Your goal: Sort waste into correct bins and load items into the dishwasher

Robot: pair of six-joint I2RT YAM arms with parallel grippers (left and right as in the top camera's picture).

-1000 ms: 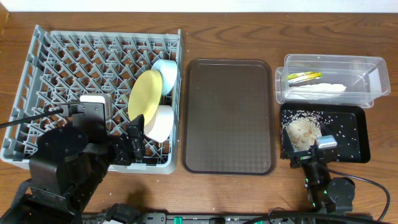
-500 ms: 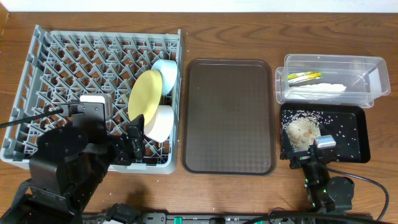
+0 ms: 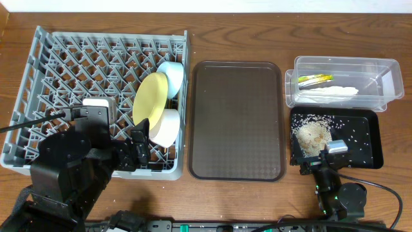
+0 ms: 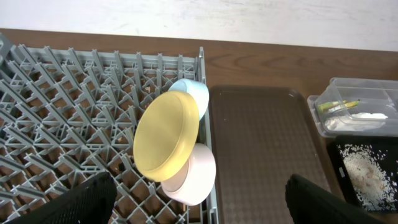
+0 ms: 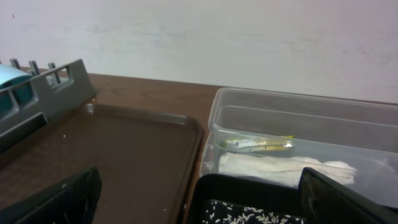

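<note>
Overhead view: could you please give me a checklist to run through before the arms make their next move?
1. Is the yellow plate standing on edge in the dish rack: ok.
2. Are the pink bowl and the blue bowl in the rack beside the plate: ok.
3. Are the napkin and the wrapper inside the clear tub: ok.
4. Are the rice scraps in the black tray: ok.
5. Are the chopsticks loaded: cannot tell, none visible.
6. Are the left gripper and the right gripper open and holding nothing: ok.
</note>
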